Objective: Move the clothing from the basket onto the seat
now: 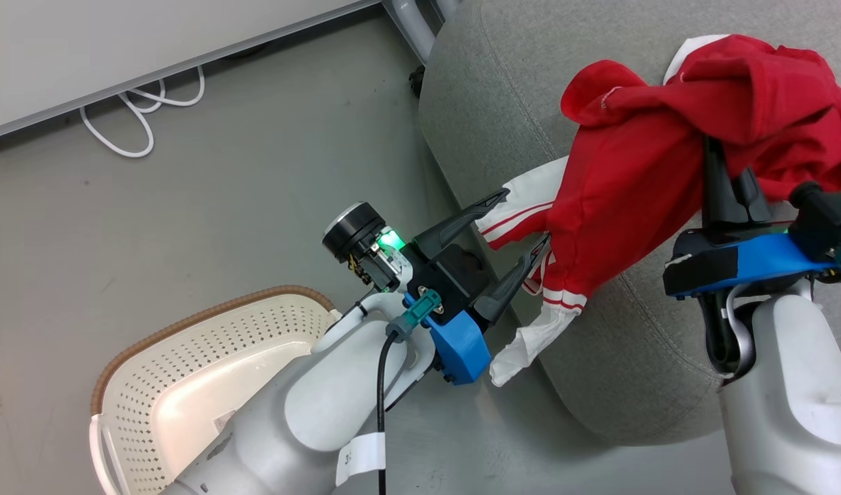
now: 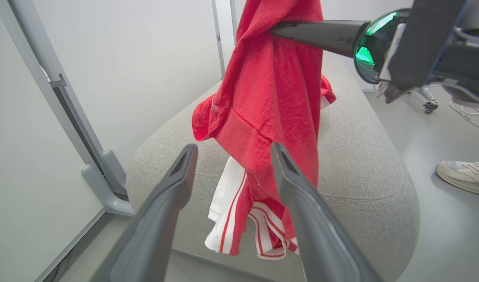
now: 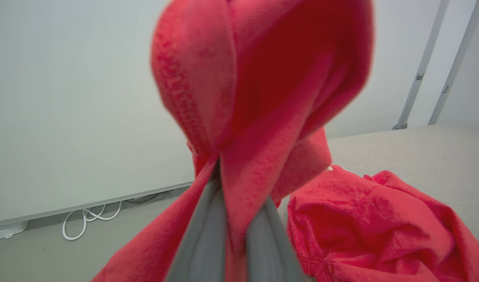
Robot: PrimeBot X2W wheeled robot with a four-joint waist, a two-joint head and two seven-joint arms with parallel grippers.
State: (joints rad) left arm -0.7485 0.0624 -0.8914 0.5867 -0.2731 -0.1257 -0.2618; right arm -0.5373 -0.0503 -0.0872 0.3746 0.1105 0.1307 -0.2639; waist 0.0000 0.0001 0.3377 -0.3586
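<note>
The right gripper (image 3: 235, 203) has its jaws clamped together on a fold of one red garment (image 1: 619, 206), holding it up over the seat (image 1: 475, 89) so the cloth hangs free rather than drags. The garment's white striped hem trails past the seat's near left edge. There the left gripper (image 1: 527, 215) has its jaws wide apart just beside the hem, holding nothing, probably placed to gather that loose end. A second red garment (image 3: 380, 227) lies heaped on the seat, further right. The basket (image 1: 207, 316) sits on the floor, near left.

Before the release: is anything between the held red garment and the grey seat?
Nothing visible: the held garment hangs over the seat, the second garment beside it, the open left gripper near its hem.
</note>
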